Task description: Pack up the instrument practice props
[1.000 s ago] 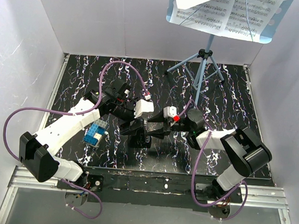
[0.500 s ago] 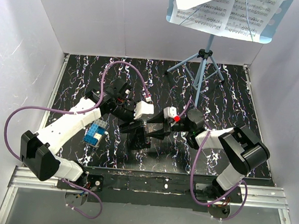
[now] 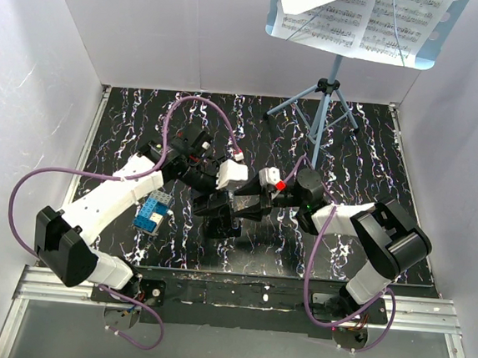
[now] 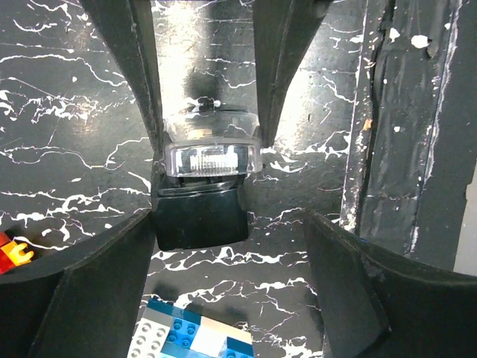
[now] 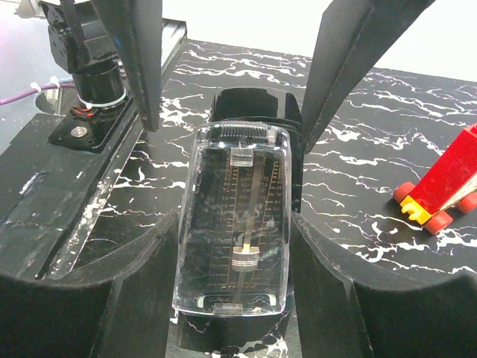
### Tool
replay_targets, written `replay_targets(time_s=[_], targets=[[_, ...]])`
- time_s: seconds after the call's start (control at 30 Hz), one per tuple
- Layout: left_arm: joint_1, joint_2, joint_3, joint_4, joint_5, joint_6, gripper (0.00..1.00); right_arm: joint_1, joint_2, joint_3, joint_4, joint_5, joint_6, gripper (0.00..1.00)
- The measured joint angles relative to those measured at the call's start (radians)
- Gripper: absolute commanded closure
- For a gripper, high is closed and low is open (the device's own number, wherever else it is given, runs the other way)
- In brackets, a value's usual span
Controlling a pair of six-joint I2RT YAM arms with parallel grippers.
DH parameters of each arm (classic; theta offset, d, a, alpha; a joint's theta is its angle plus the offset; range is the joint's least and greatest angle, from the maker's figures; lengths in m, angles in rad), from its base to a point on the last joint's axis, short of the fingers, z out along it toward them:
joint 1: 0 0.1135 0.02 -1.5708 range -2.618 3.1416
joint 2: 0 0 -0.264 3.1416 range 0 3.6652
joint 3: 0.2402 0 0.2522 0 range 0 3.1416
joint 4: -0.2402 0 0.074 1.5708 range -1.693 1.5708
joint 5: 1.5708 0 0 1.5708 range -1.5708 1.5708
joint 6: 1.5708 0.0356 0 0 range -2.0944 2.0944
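Fingers (image 4: 104, 291) of the left gripper (image 4: 231, 224) stood spread, straddling the black base of one metronome (image 4: 200, 216) with a gap on one side; nothing was clamped. One blue-and-white brick block (image 3: 152, 213) lay on the table (image 3: 375, 157) just left of the metronome, beside the left arm. At the table's middle, the right gripper (image 5: 232, 220) was closed on the metronome, its fingertips (image 4: 151, 112) pressed against both sides of the clear cover (image 5: 235, 194). From overhead, both grippers hid most of the metronome. One red toy (image 5: 440, 186) sat near it, cut off by the frame edge. At the back, just right of centre, well apart from both grippers, one light-blue music stand (image 3: 329, 85) stood upright on its tripod. Its plate (image 3: 276, 25) was cut off at the top edge. White pages (image 3: 378, 24) overlapped on the plate; their number could not be told.
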Motion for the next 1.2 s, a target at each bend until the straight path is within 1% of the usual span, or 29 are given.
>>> replay_targets(time_s=[0.17,0.37,0.53,0.7,0.8,1.2], targets=[[0.000,0.000,0.022,-0.010,0.017,-0.027,0.35,0.000,-0.001,0.006,-0.019,-0.008,-0.008,0.99],[0.000,0.003,0.023,0.012,0.008,-0.041,0.47,0.000,-0.008,0.016,-0.056,-0.022,-0.031,0.99],[0.006,0.027,0.035,0.020,0.010,-0.031,0.67,-0.001,-0.011,0.029,-0.094,-0.032,-0.051,0.99],[0.010,0.040,0.047,0.003,0.024,0.018,0.82,-0.005,-0.014,0.035,-0.117,-0.036,-0.068,0.99],[0.013,0.040,0.047,-0.002,0.032,0.042,0.99,-0.005,-0.014,0.035,-0.117,-0.037,-0.071,0.99],[0.014,0.042,0.049,-0.014,0.048,0.093,1.00,-0.007,-0.031,0.035,-0.136,-0.043,-0.100,0.99]])
